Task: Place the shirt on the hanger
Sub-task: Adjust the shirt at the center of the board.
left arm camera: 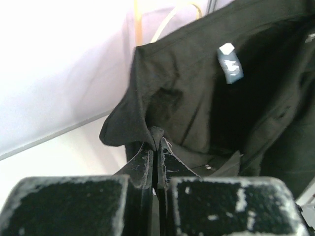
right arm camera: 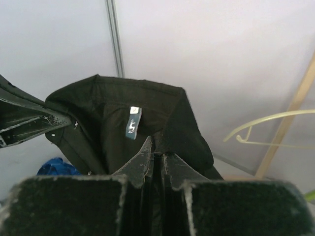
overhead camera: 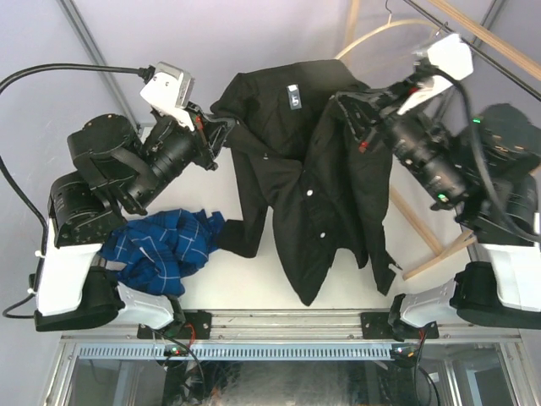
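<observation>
From above, you've got the shirt (overhead camera: 304, 182) strung up between both arms. The left fingers (overhead camera: 218, 135) are clenched on one shoulder, the right fingers (overhead camera: 348, 106) on the other, and the tails hang toward the table (overhead camera: 228, 283). The hanger (overhead camera: 365, 40) sits behind it, well apart and not threaded in, so that whole step is left for you.

Count one black shirt, one blue plaid shirt (overhead camera: 165, 245) and one hanger showing clearly.

Left wrist: the fingers are pinched tight on black cloth.

Right wrist: same story, clamped on fabric below the collar label, with the hanger off beyond.

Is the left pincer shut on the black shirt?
Yes, the left pincer has its fingers pressed together on a fold of the black shirt.
</observation>
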